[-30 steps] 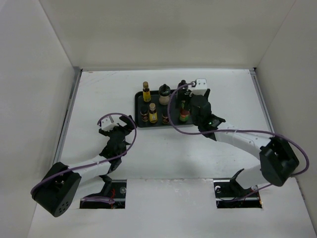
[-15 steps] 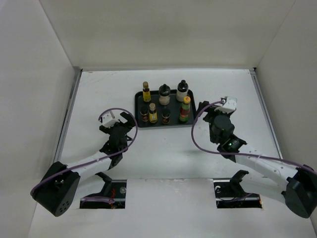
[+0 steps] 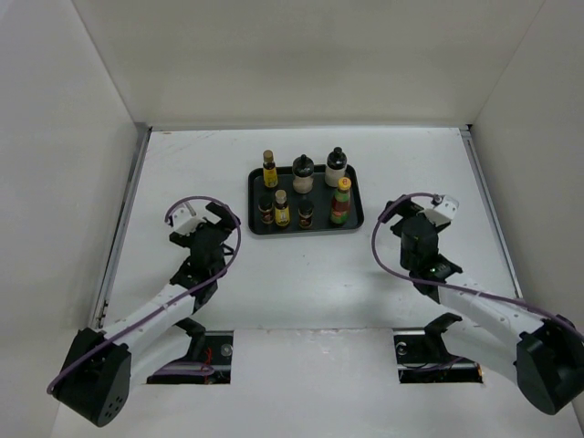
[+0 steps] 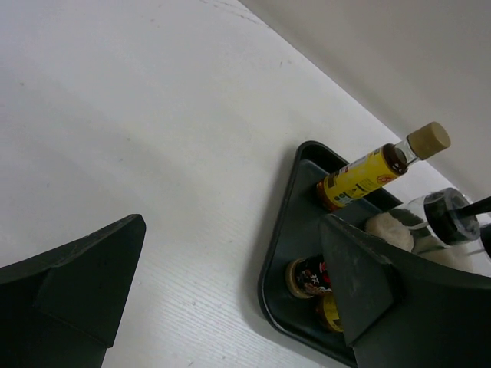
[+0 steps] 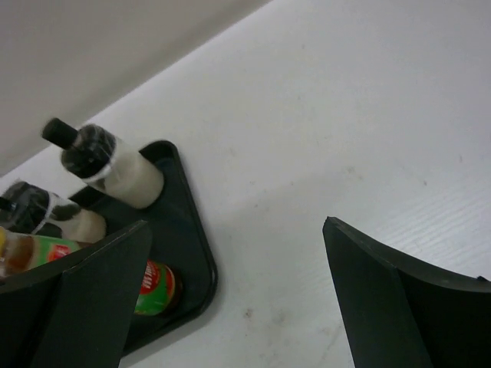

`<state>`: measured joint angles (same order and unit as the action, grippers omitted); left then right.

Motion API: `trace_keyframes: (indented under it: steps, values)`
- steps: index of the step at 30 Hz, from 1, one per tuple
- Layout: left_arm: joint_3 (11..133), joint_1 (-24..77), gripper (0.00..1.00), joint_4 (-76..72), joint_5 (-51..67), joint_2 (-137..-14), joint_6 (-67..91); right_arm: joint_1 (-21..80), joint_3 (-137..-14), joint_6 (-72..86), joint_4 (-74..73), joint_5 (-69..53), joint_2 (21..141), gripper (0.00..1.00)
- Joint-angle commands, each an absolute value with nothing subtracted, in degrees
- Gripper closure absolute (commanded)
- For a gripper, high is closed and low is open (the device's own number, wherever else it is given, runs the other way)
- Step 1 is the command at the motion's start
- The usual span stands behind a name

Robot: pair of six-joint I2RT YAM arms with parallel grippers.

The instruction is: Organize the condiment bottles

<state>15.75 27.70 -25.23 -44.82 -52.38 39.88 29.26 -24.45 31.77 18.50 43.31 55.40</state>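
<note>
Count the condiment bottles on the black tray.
7, all on the tray. Back row: yellow-labelled bottle, pale shaker, white bottle. Front row: dark jar, second yellow-labelled bottle, second dark jar, yellow-capped bottle. None appears hidden.

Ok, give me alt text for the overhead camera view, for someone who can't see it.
Seven small bottles stand upright in two rows in a black tray at the far middle of a white table. The left gripper and right gripper sit open on either side of the tray, holding nothing.
</note>
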Motion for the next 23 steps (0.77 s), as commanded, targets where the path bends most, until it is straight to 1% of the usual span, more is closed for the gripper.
trace_keyframes:
  steps: [1,5,9,13,19,23]
  values:
    - [18.5,26.9,0.00,-19.8,-45.4,-51.8,41.8,27.8,-20.1,41.4,16.8,39.8,56.2,0.00]
    - [21.3,26.1,0.00,-14.6,-43.6,-50.9,41.7,28.1,-19.9,41.4,17.1,39.5,56.3,0.00]
    - [27.3,24.7,0.00,1.4,-44.9,-50.8,43.0,28.2,-17.7,41.7,17.6,40.5,54.1,0.00]
    - [32.9,22.7,0.00,12.0,-45.5,-54.1,44.0,26.9,-17.0,43.2,17.4,39.6,54.8,0.00]
    - [32.3,23.3,0.00,12.0,-42.5,-52.9,44.9,25.1,-17.6,43.1,17.1,38.8,55.7,0.00]
    - [33.7,23.2,0.00,15.7,-38.2,-54.9,45.0,21.6,-18.8,42.6,15.1,38.1,55.7,0.00]
